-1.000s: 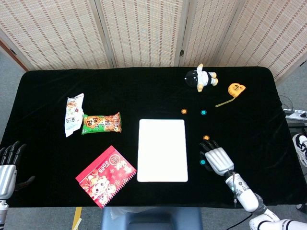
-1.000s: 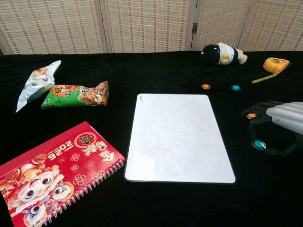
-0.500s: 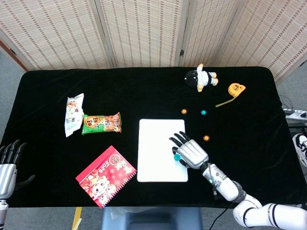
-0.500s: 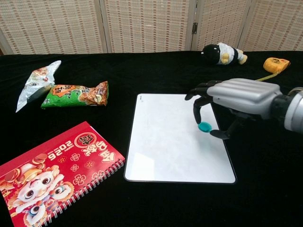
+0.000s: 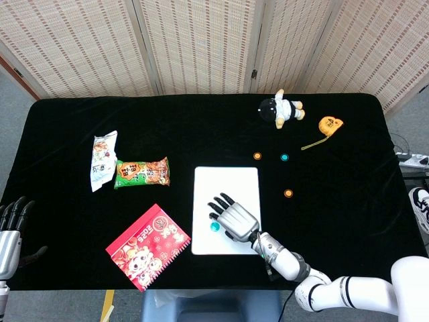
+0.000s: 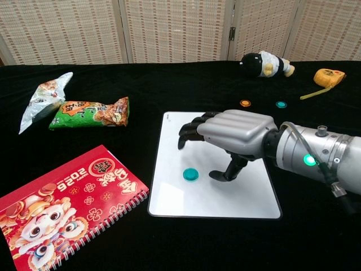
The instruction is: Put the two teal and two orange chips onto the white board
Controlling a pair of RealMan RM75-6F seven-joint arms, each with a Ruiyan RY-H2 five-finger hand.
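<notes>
— What stands behind the table?
— A folding screen (image 5: 201, 43) of woven, pale tan panels in light frames, joined by a dark hinge (image 5: 254, 74).
— And below?
— Grey floor (image 5: 13, 100) at both sides; the table wears a black cloth (image 5: 201, 121). Lighting is even.

One teal chip (image 6: 191, 174) lies flat on the white board (image 6: 175, 199); another teal chip (image 6: 281, 104) and two orange chips (image 6: 245, 103) (image 5: 288, 193) sit beside it on the black tabletop (image 6: 141, 79).
</notes>
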